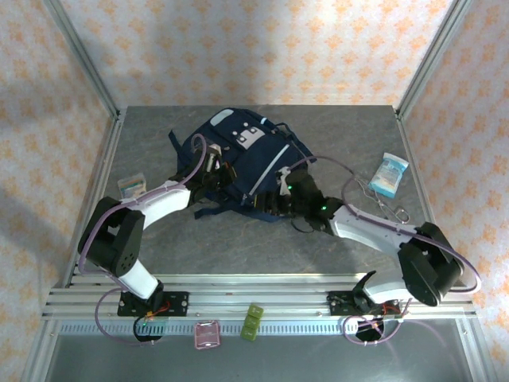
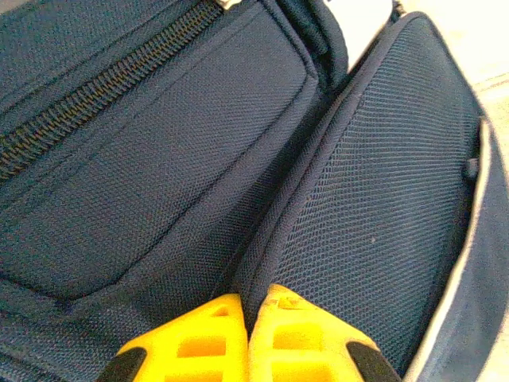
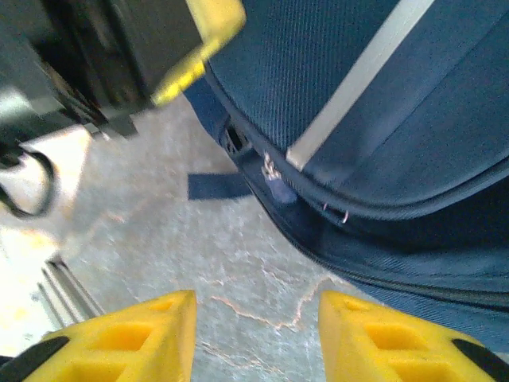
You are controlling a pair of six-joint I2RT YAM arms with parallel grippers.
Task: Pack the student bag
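The student bag point(image 1: 246, 155), navy with a white stripe and grey-white patches, lies in the middle of the table. My left gripper point(image 1: 213, 177) is at its left side. In the left wrist view the left gripper point(image 2: 250, 306) has its yellow fingers pressed together on a fold of the bag's navy fabric point(image 2: 318, 207), beside a zipper point(image 2: 87, 103). My right gripper point(image 1: 276, 199) is at the bag's near edge. In the right wrist view the right gripper point(image 3: 256, 306) stands open over bare table, with the bag point(image 3: 382, 119) and a zipper pull point(image 3: 275, 181) just beyond it.
A blue-and-white packet point(image 1: 390, 175) and a tangled thin cord lie to the right of the bag. A small box point(image 1: 132, 185) sits at the left. A pink item point(image 1: 207, 334) and a green one point(image 1: 253, 322) rest by the front rail.
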